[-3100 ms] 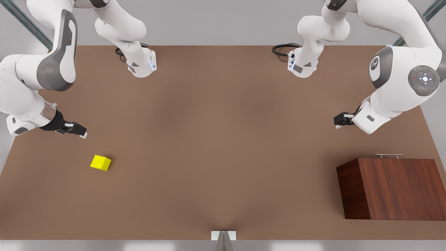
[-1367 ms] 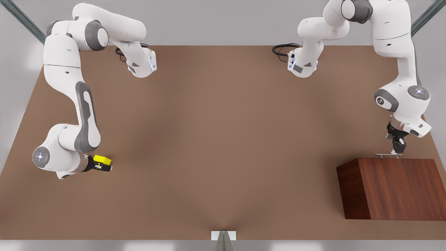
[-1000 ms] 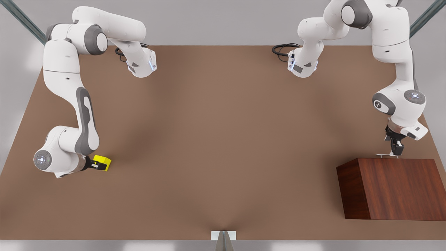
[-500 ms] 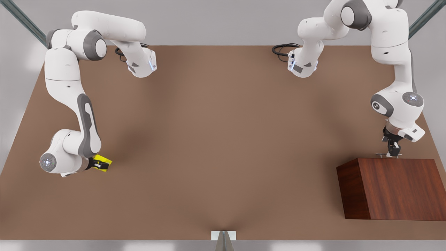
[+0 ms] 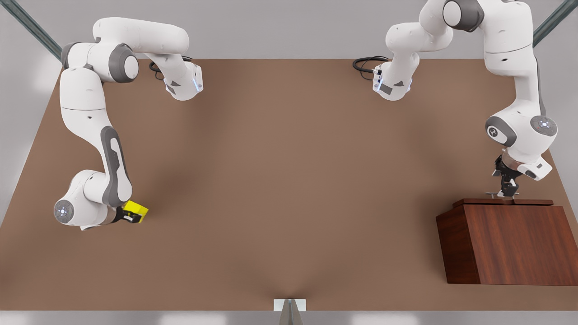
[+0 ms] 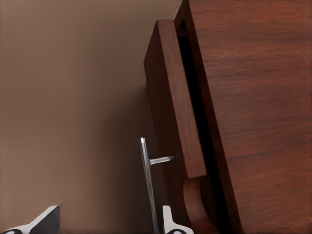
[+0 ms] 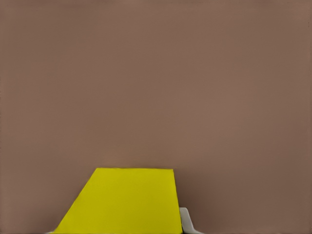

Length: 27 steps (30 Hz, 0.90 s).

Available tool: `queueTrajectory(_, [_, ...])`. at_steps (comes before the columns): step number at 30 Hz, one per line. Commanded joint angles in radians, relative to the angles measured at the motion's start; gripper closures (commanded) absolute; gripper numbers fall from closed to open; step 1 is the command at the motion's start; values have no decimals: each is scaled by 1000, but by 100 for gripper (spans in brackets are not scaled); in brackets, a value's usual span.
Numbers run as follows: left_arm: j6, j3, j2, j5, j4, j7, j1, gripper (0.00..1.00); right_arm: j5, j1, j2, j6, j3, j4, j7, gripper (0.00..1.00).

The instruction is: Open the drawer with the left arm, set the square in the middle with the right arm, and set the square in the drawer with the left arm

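Yellow square clamped in right hand; left hand hooking handle, drawer edge ajar.

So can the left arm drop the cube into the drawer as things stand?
Probably not yet. The drawer is out only a crack, the left gripper is at its handle, and the cube sits in the right gripper across the table.
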Motion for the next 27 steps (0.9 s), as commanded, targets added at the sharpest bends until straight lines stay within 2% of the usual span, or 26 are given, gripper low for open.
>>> queueTrajectory(1, [-2, 0, 0, 2, 0, 0, 0, 0, -1, 0, -3, 0, 0, 0, -1, 46])
queueTrajectory(4, [-40, 6, -8, 5, 0, 0, 1, 0, -1, 11, -44, -18, 6, 0, 25, 49])
queueTrajectory(6, [-63, 8, -20, 6, -2, 2, 11, 0, -3, 64, -91, -93, 15, -2, 158, 49])
queueTrajectory(10, [-100, 8, -34, 11, -2, 2, 20, 0, 6, 299, -167, -162, 15, 34, 603, 49])
queueTrajectory(12, [-114, 8, -34, 11, -6, 3, 20, 0, 9, 350, -154, -204, 81, 104, 842, 50])
queueTrajectory(15, [-158, 8, -52, 11, -8, 2, 20, 0, 8, 353, -69, -190, 241, 233, 1155, 50])
queueTrajectory(16, [-177, 8, -61, 11, -8, 2, 21, 0, 3, 408, -44, -164, 265, 265, 1207, 50])
queueTrajectory(18, [-201, 8, -77, 37, -8, 2, 21, 0, 0, 515, -39, -55, 264, 267, 1309, 50])
queueTrajectory(21, [-235, 11, -83, 49, -8, 0, 21, 0, -41, 630, -36, -54, 258, 259, 1504, 48])
queueTrajectory(22, [-237, 11, -81, 49, -8, 0, 21, 0, -92, 635, 5, -46, 267, 268, 1350, 45])
queueTrajectory(24, [-238, 11, -80, 49, -9, 0, 23, 0, -95, 701, 66, -47, 259, 276, 1355, 45])
queueTrajectory(27, [-256, 11, -81, 51, -9, 0, 23, 0, -138, 762, 208, -103, 262, 460, 1330, 46])
